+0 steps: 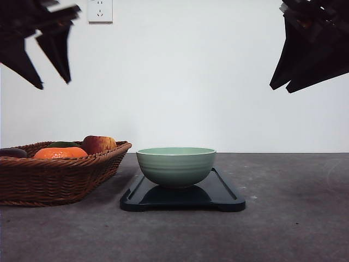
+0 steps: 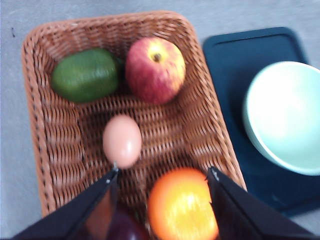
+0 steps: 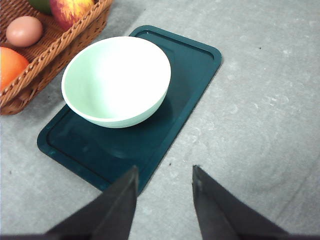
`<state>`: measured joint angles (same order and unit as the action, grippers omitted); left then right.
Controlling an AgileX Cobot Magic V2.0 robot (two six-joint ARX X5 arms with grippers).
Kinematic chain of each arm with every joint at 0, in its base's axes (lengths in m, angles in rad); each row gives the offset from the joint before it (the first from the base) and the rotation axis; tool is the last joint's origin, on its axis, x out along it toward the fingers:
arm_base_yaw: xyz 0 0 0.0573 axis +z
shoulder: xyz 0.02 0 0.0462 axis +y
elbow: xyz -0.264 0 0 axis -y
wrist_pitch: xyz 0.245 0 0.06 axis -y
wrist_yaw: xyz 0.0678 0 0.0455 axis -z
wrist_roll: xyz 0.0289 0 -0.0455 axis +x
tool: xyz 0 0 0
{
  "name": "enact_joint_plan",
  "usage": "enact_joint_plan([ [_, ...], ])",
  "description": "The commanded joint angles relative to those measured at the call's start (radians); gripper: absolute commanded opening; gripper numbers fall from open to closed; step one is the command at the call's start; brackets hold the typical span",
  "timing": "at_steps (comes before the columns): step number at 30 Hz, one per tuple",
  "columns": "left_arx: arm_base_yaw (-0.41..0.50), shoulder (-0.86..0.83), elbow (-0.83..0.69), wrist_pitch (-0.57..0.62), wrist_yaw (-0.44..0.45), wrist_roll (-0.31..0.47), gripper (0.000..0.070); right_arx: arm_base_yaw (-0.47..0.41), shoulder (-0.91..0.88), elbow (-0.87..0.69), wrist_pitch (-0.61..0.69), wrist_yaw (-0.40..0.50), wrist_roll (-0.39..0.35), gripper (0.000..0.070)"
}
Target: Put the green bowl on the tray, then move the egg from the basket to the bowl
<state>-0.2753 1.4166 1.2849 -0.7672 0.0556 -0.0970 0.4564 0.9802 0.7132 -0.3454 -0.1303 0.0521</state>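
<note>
The pale green bowl stands upright on the black tray, toward the end nearest the basket. The bowl is empty. A brownish-pink egg lies on the basket floor between the other fruit. In the right wrist view the egg shows by the basket rim. My left gripper hangs open high above the basket, its fingers over the egg and the orange, holding nothing. My right gripper is open and empty, high above the tray's edge. Both grippers, left and right, are well above the table.
In the basket with the egg lie a red-yellow apple, a green fruit, an orange and a dark purple item. Bare grey table stretches to the right of the tray. A white wall stands behind.
</note>
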Motion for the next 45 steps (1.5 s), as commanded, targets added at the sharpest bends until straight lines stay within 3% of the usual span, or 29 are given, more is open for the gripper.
enact_joint_plan([
  [1,-0.007,0.064,0.066,-0.012,-0.01,0.007,0.0377,0.004,0.007,0.004,0.012,0.0,-0.008,0.0213],
  [8,-0.008,0.242,0.173,-0.049,-0.072,0.008,0.0432,0.004,0.007,0.004,0.012,0.0,-0.008,0.0213],
  [18,-0.008,0.38,0.174,-0.048,-0.112,0.03,0.0433,0.004,0.007,0.004,0.011,0.0,-0.007,0.0213],
  [36,-0.006,0.487,0.174,-0.01,-0.132,0.029,0.0431,0.004,0.007,0.004,0.011,0.001,-0.007,0.0213],
  [45,-0.006,0.487,0.174,-0.025,-0.135,0.03,0.0379,0.004,0.007,0.004,0.012,0.009,-0.007,0.0213],
])
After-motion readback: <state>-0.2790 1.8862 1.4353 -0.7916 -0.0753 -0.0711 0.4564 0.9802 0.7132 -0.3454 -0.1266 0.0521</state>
